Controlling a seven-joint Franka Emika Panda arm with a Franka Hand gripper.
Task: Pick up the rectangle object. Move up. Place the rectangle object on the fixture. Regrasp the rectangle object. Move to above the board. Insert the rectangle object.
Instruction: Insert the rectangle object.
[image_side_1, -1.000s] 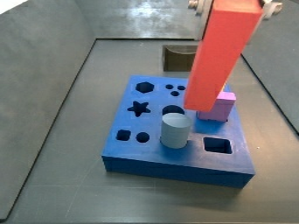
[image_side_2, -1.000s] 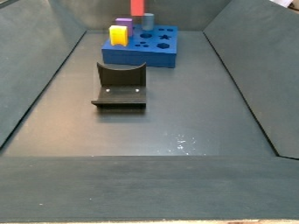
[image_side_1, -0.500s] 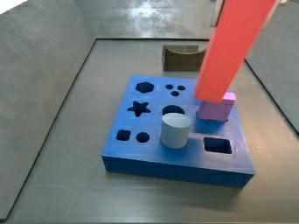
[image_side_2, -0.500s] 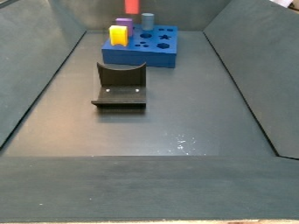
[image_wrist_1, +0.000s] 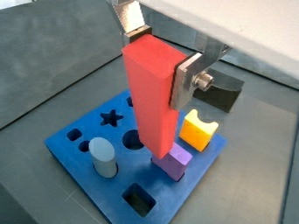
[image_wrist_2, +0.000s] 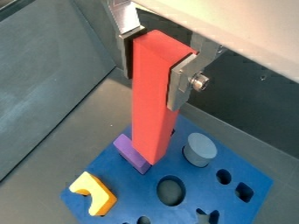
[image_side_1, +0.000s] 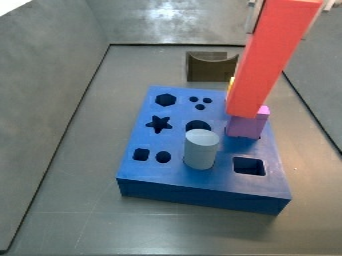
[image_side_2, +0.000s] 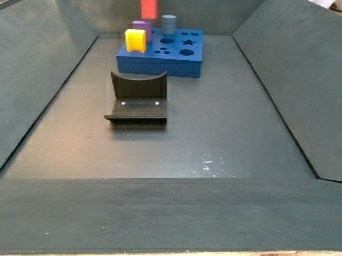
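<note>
Tool (image_wrist_1: 162, 68); rectangle object (image_wrist_1: 155, 101) above purple cube (image_wrist_1: 177, 163)

Both wrist views look steeply down, side views obliquely, all sharing the board (image_side_1: 203, 145).

1 gripper (image_wrist_1: 158, 54) above 1 board (image_side_1: 160, 170); 1 red block (image_side_1: 271, 55), 1 purple cube (image_side_1: 247, 124), 1 yellow block (image_wrist_1: 198, 130), 1 grey cylinder (image_side_1: 201, 150), 1 fixture (image_side_2: 138, 98).

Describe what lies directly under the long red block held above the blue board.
The tool holds the red block upright over the blue board. Its lower end hangs above the purple cube. The board surface right beneath it is hidden, so no hole can be confirmed there.
</note>
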